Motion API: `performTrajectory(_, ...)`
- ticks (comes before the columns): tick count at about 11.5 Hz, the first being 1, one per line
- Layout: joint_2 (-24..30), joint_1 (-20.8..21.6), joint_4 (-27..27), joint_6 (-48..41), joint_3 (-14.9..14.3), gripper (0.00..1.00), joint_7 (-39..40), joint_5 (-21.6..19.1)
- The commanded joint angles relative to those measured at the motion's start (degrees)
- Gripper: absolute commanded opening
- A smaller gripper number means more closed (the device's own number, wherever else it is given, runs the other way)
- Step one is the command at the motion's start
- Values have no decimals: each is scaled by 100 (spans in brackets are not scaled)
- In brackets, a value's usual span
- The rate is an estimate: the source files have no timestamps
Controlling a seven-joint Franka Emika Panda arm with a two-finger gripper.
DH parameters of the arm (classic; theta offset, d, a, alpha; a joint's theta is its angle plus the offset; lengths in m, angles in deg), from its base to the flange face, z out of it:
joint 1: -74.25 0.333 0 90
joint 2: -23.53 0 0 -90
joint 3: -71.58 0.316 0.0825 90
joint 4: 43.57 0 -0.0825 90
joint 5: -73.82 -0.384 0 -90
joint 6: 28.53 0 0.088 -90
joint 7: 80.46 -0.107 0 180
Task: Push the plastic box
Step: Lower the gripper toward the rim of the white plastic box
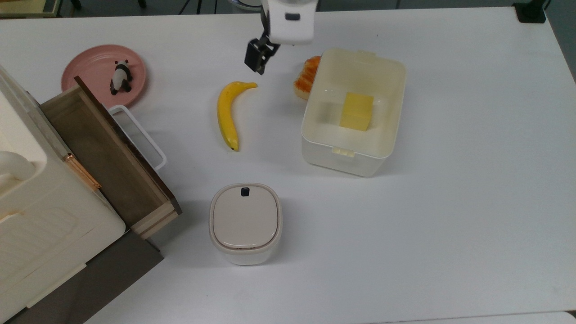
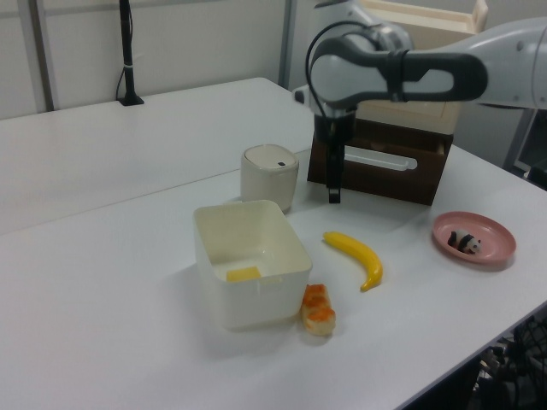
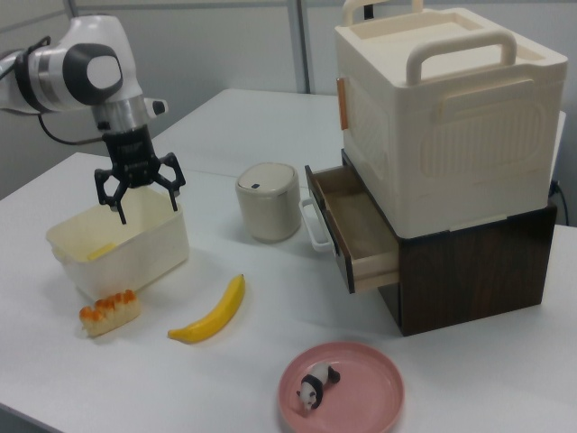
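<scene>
White table [image 1: 450, 225]: plastic box [image 1: 387, 148] holds yellow block [image 1: 357, 111] (lidless).

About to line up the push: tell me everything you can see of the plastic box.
The plastic box is a lidless cream-white translucent tub, rectangular with rounded corners and small latch tabs on its short rims. It stands upright on the white table and holds a yellow block. An orange-topped pastry lies against one side. The gripper hangs open, not touching it.

The arm wears smooth white shells with dark grey bands at its rounded joints. Its end effector [image 3: 144, 198] is black, two thin dark fingers [image 3: 120, 205] on a spidery black frame.
</scene>
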Motion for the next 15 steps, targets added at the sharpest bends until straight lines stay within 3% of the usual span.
performTrajectory(1, -209, 173, -64, 5, -21, 100, 705, 325)
performTrajectory(5, -412, 279, -64, -4, -21, 100, 1357, 668)
performTrajectory(9, -789, 577, -64, -39, -21, 100, 1332, 1002)
performTrajectory(15, -992, 745, -20, -30, -12, 100, 1052, 1046)
